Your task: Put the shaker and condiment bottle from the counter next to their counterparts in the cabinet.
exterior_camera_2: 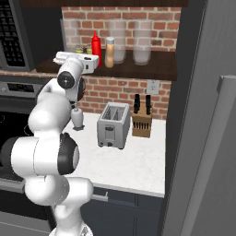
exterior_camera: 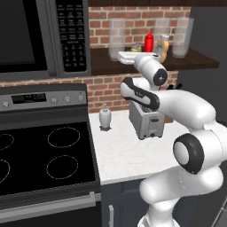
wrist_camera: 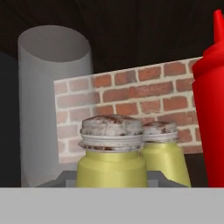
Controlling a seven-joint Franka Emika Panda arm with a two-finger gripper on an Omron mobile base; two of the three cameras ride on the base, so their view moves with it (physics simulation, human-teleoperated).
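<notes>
The gripper [wrist_camera: 111,183] is closed on the shaker [wrist_camera: 111,151]: its two dark finger tips [wrist_camera: 65,179] show low on either side of the yellow-olive body, close against it, and the brown-flecked cap rises just above them. How much of the body sits between the pads is cut off by the lower edge of the hand view.

Just past the fingers and a little to one side stands the paler yellow-green shaker [wrist_camera: 164,151], partly hidden behind the held one; the two look near, but whether they touch I cannot tell. Further to that same side is the red squeeze bottle [wrist_camera: 210,113], cut off by the picture's edge. On the other side of the fingers rises a tall clear glass jar [wrist_camera: 54,100], with the brick wall [wrist_camera: 144,96] behind.

In the base views the hand [exterior_camera: 133,56] reaches level onto the dark wooden shelf [exterior_camera: 195,63], and the arm covers only the lower part of the shaker there. The orange-tan condiment bottle [exterior_camera: 162,48] stands on the shelf just beyond the red bottle. Below the fingers, the white counter [exterior_camera: 128,155] carries a toaster [exterior_camera: 146,119].
</notes>
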